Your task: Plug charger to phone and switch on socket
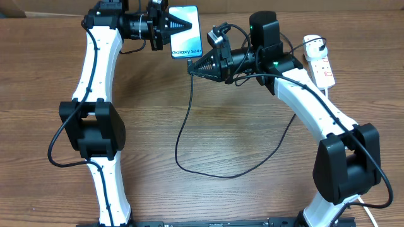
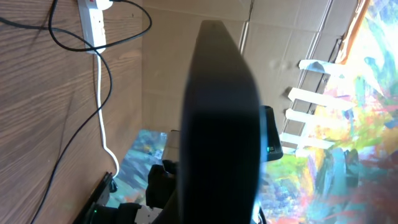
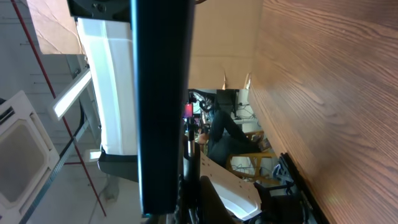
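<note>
overhead we see the slim blue-white-screened phone [image 1: 189, 41] held up above the wooden table [image 1: 151, 113] in the left gripper [image 1: 189, 25], tips closed, the right gripper [image 1: 191, 68] closed too where the thin black charger cable [image 1: 176, 154] ends; our left wrist view shows the white power strip [image 2: 93, 22] top left; the right wrist, a blurred dark bar [image 3: 161, 106].

Counter [image 1: 208, 126]: brown, with a wood-grain pattern. Phone [image 1: 187, 45]: black rim, screen graded from bright blue to white, small dark lettering. Charger [image 1: 177, 151]: thin black cable. Socket [image 1: 322, 66]: white strip with red switches. Arms [image 1: 95, 69]: white shells, black joints.
</note>
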Robot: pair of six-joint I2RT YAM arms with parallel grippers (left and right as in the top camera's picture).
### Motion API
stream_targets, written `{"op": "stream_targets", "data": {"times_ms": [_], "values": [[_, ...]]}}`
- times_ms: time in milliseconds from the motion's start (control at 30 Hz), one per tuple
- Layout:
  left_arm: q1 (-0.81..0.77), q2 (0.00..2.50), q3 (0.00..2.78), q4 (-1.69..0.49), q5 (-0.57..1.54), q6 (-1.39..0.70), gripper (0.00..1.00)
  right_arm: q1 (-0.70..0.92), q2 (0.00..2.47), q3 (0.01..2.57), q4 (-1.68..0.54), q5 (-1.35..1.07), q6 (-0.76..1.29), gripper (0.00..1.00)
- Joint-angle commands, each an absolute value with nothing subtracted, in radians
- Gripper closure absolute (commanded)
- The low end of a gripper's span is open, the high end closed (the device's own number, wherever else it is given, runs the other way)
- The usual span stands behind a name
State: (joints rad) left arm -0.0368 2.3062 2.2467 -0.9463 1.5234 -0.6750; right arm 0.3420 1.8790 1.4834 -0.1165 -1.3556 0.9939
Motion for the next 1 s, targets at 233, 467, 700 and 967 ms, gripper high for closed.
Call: {"op": "stream_targets", "data": {"times_ms": [233, 467, 700, 967], "values": [[-0.033, 2.292, 2.268, -0.937, 1.56, -0.639, 0.96, 0.348, 1.875, 1.492, -0.105, -1.359, 0.992, 0.96], [-0.033, 2.292, 2.268, -0.937, 1.561, -0.615, 0.96, 0.347, 1.875, 1.492, -0.08, -1.371, 0.997, 0.96], [-0.033, 2.292, 2.268, -0.937, 1.561, -0.612, 0.96, 0.347, 1.875, 1.492, -0.076, -1.382, 0.999, 0.96], [-0.033, 2.292, 2.268, -0.937, 1.56, -0.613, 0.96, 0.347, 1.875, 1.492, -0.075, -1.39, 0.999, 0.96]]}}
